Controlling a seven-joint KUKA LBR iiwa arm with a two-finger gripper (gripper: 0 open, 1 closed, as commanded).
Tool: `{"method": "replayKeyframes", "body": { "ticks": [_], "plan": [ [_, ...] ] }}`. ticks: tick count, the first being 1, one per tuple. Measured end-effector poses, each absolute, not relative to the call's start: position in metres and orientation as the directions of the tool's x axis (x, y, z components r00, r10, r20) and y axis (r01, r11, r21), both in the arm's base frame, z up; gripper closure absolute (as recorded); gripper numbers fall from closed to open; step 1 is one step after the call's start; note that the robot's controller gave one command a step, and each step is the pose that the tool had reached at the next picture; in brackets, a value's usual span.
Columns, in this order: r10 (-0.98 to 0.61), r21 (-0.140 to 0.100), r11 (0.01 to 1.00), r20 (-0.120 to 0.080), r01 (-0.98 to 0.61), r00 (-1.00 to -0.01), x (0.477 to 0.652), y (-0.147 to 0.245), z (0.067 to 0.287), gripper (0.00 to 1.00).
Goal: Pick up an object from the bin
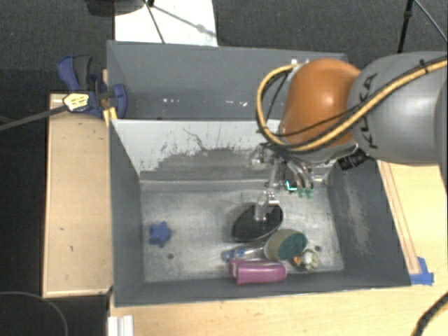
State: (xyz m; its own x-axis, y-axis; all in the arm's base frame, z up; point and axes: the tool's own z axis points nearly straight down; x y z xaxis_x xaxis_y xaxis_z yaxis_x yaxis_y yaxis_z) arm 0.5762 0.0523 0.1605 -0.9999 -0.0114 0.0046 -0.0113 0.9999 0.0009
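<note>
My gripper (pixel 265 211) hangs low in the bin's middle right, its tip right over a flat black oval thing (pixel 250 225) and seemingly touching its top. Just right of that lies a round dark-green disc with a tan rim (pixel 285 244). Along the front wall lies a purple cylinder (pixel 260 272), with a small blue piece (pixel 234 255) at its left end.
A small white and orange thing (pixel 306 260) sits at the front right beside the disc. A little blue jagged piece (pixel 159 234) lies alone at the left. The arm with its orange cover and cables overhangs the bin's right rear.
</note>
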Motion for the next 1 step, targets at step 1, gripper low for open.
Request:
{"method": "replayKeyframes", "body": {
  "ticks": [1],
  "plan": [
    [-0.13,-0.002,0.991,-0.016,-0.13,-0.991,0.5585,0.0085,0.0773,0.0]
  ]
}}
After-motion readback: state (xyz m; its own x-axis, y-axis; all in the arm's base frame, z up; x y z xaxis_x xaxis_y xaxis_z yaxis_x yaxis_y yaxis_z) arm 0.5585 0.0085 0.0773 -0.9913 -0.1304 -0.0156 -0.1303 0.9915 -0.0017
